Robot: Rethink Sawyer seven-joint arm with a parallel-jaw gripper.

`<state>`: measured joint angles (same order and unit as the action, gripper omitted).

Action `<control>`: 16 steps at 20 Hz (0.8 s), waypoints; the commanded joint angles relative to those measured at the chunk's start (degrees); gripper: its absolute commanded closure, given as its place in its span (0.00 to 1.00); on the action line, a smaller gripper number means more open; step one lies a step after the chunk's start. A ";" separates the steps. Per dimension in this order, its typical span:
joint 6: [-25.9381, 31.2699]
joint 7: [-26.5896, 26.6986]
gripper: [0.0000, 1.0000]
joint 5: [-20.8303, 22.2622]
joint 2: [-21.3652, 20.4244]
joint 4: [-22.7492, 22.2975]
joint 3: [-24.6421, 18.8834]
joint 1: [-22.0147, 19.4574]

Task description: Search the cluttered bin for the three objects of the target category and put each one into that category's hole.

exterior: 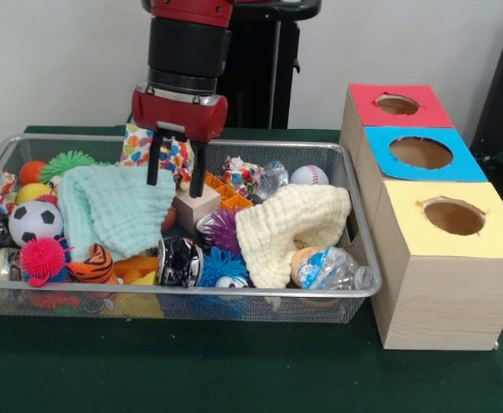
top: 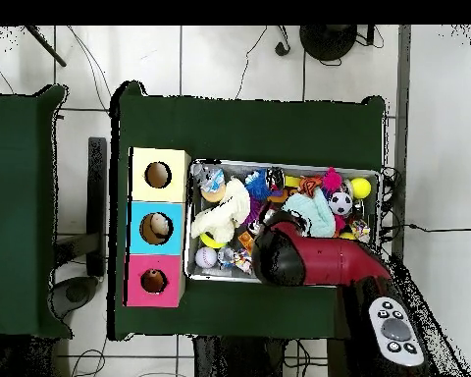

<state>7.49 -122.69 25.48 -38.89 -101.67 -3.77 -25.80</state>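
gripper (exterior: 175, 176) hangs over the bin (exterior: 354, 258), fingers spread and empty, just above the wood block (exterior: 196, 206) beside the mint cloth (exterior: 118, 211).

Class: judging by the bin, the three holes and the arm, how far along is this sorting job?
Possibly begun: something pale shows in the blue hole; its identity is unclear. In hand: nothing; the open pincer hangs empty over the bin, near the wooden block. Left: searching the clutter.

Arm reaches down at a slight tilt, claw (exterior: 175, 172) with its 2 fingers parted.
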 commanded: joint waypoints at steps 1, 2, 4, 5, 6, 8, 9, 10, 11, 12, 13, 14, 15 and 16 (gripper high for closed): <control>5.11 0.11 0.00 0.09 2.23 0.65 -3.57 -3.02; 5.08 0.31 0.00 0.23 2.33 0.78 -3.69 -3.41; 5.11 0.24 0.00 0.29 2.48 1.43 -3.40 -3.30; 5.08 0.05 0.00 0.32 2.79 2.10 -3.03 -2.92; 4.98 0.14 0.00 0.45 3.11 2.58 -2.95 -3.04; 4.79 0.12 0.00 0.53 4.11 3.99 -2.74 -2.89; 4.68 0.08 0.00 0.57 4.64 4.81 -2.55 -2.70; 4.32 0.02 0.00 0.72 5.08 5.50 -2.29 -2.59; 3.93 -0.15 0.00 0.82 5.57 6.12 -2.00 -2.35; 3.42 -0.21 0.00 1.05 5.95 6.89 -1.69 -2.15; 2.85 -0.20 0.00 1.39 6.32 7.84 -1.27 -1.89; 2.04 -0.41 0.00 1.68 6.61 8.71 -0.67 -1.43; 1.19 -0.76 0.00 1.92 6.94 9.48 0.10 -0.86; 0.28 -1.27 0.00 2.07 7.23 10.21 0.97 -0.14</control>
<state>7.49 -122.69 25.52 -35.18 -98.57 -3.34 -27.46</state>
